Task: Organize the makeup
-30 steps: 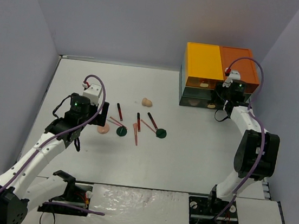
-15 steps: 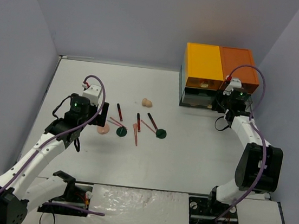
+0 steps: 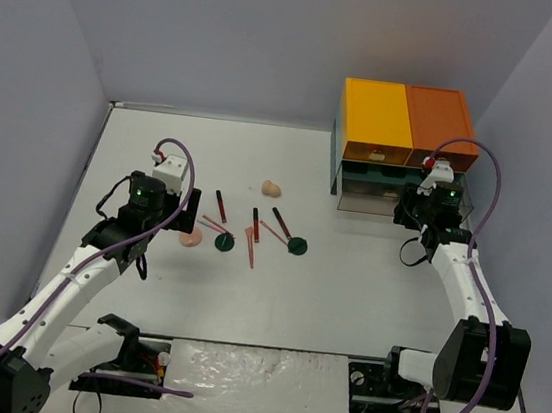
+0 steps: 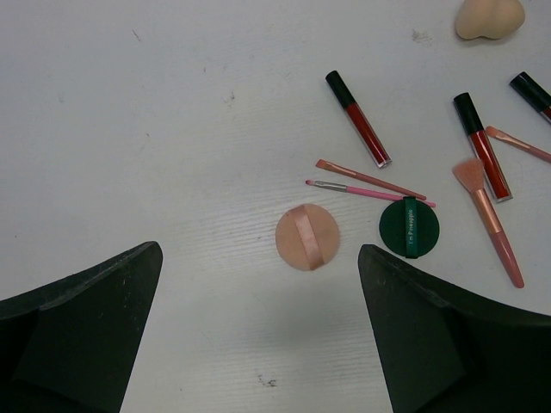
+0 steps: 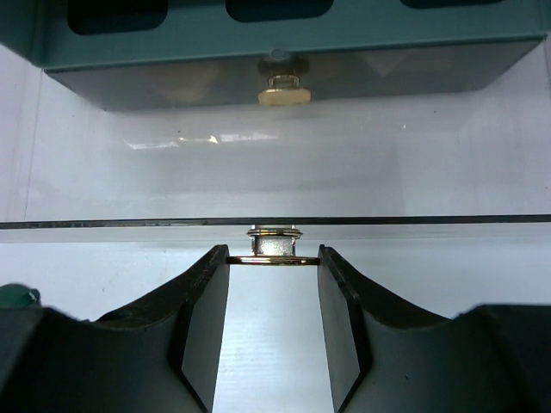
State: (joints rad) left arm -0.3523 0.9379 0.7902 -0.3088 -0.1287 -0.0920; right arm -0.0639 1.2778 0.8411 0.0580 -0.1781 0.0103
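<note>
Makeup (image 3: 255, 218) lies loose on the white table (image 4: 129, 103), all of it ahead of my left gripper (image 4: 258, 251), whose fingers stand wide apart and hold nothing. A peach puff (image 4: 307, 237) sits just past the gap between them. A green disc (image 4: 409, 227) lies just beside it toward the right finger, not touching it. Beyond those, three red tubes (image 4: 359, 119) lie flat and roughly parallel, their long axes slanting away to the left, black caps at the far end. A pink brush (image 4: 489, 219) lies alongside them, bristles far and handle toward the right finger. A beige sponge (image 4: 489, 17) sits farthest out. Bare table stretches from the left finger out to the wall (image 3: 59, 89). My right gripper (image 5: 273, 260) is pinched narrowly on the gold knob (image 5: 274, 245) of a clear drawer (image 5: 275, 185). That drawer is pulled out from the drawer unit (image 3: 407, 122) in the far corner, with the side wall close by.
</note>
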